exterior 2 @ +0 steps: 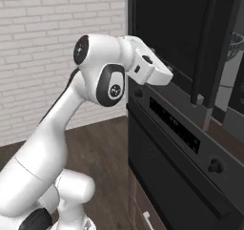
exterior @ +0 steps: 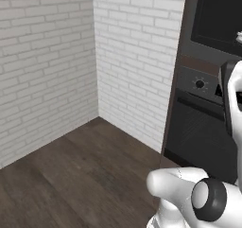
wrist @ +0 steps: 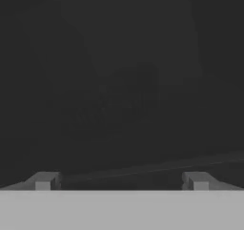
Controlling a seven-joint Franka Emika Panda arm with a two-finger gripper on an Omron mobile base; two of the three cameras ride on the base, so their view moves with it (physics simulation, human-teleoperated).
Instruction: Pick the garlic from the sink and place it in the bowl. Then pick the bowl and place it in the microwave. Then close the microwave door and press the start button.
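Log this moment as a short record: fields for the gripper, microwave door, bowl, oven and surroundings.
gripper: jaws wide open, nothing between them, facing a dark panel close up
microwave door: black panel, hand pressed up near it; right edge stands ajar
bowl: speckled, glimpsed past the door's right edge, inside the microwave
oven: black, below the microwave, knob at right, door shut
surroundings: white brick wall, dark wood floor
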